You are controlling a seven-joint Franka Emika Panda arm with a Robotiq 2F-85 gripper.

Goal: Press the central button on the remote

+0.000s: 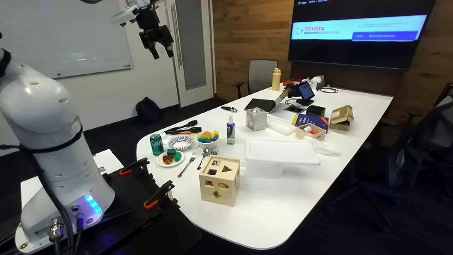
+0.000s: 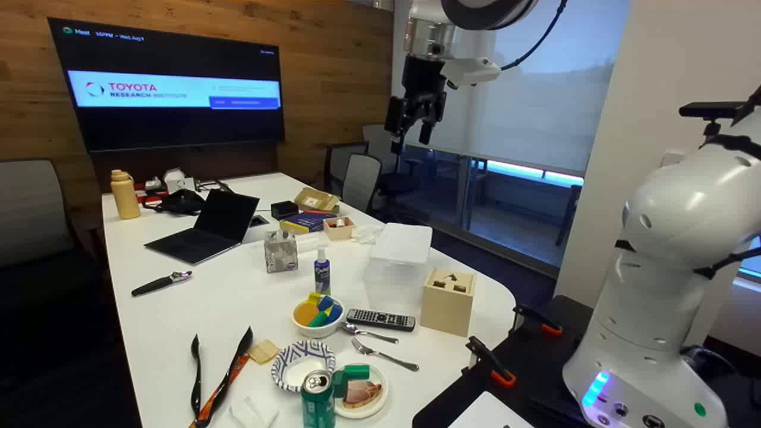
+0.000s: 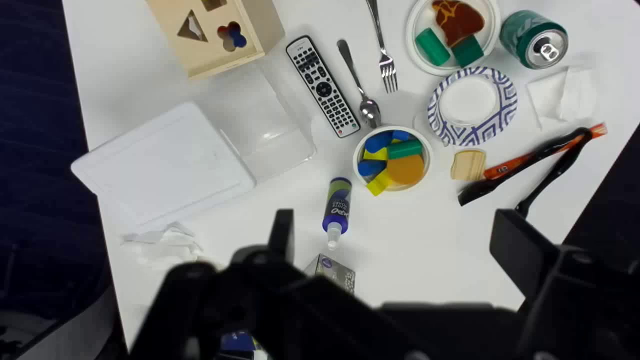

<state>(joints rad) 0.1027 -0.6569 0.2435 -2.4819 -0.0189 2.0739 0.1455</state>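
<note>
- The black gripper (image 3: 397,242) is nearest the wrist camera, spanning about four to seven o'clock in that view; its fingers (image 3: 522,247) are spread wide apart, white table (image 3: 110,75) showing between them.
- In both exterior views it hangs high, fingers pointing down, well apart from the things on the table.
- The remote (image 3: 323,86) lies flat, keys up, at twelve o'clock in the wrist view — its round central button (image 3: 324,89) plain to see.
- Ten o'clock from the remote, just beside it: a wooden box (image 3: 210,55) with cut-out holes.
- Eight o'clock: a clear bin (image 3: 265,130) under a white lid (image 3: 165,165).
- Three o'clock: a spoon (image 3: 369,107) just beside the remote, then a patterned bowl (image 3: 470,102) farther out.
- Two o'clock: a fork (image 3: 386,62), then a plate (image 3: 411,35) holding a brown piece (image 3: 457,25) and green blocks (image 3: 432,47).
- Between two and three, farthest out: an upright green can (image 3: 532,40).
- Between four and five, near: a white bowl (image 3: 356,156) of coloured blocks (image 3: 405,170).
- Six o'clock: an upright spray bottle (image 3: 339,200).
- In an exterior view, an open laptop (image 2: 229,217) sits at ten o'clock from the remote — a yellow bottle (image 2: 125,196) beyond it.
</note>
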